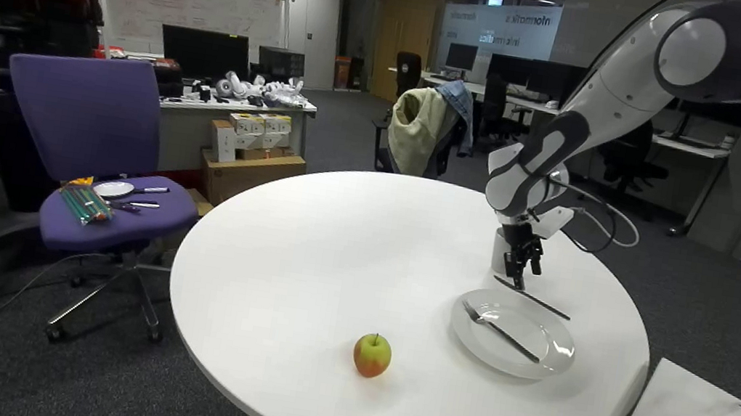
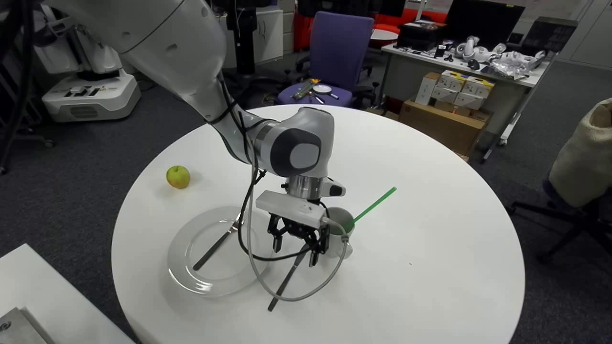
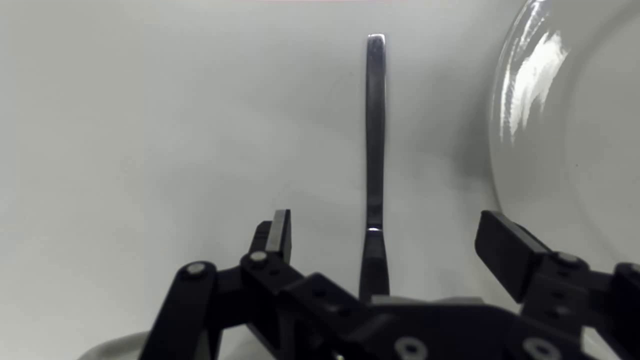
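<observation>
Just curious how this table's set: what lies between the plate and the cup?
A knife, partly under the open end effector; both exterior views show it between plate and cup.

Wrist vw: gripper [image 3: 385, 232] hides pt. of knife [image 3: 376, 130], R edge cuts plate [image 3: 532, 170].

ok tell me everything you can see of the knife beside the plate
The knife looks slim, dark and metallic, with a shiny squared end to its handle and a bright glint where that meets the blade. It lies flat on the white table, beside the plate but apart from it. The pincer is open over it, jaws on either side, not gripping it; in the wrist view the pincer hides the blade's tip.
</observation>
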You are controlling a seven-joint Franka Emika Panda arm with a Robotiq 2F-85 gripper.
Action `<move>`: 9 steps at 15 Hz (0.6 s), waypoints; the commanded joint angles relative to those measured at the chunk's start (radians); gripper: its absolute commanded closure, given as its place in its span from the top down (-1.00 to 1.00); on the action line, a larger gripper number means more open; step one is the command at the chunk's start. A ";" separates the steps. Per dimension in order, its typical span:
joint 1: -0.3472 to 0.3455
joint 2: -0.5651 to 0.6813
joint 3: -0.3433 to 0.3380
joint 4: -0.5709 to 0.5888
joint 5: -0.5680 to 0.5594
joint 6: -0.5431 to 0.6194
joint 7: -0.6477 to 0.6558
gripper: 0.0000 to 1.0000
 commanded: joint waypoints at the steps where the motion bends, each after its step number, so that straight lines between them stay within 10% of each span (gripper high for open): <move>1: -0.018 -0.104 0.034 -0.104 0.059 0.022 -0.028 1.00; 9: 0.018 -0.141 0.087 -0.181 0.137 0.013 -0.019 1.00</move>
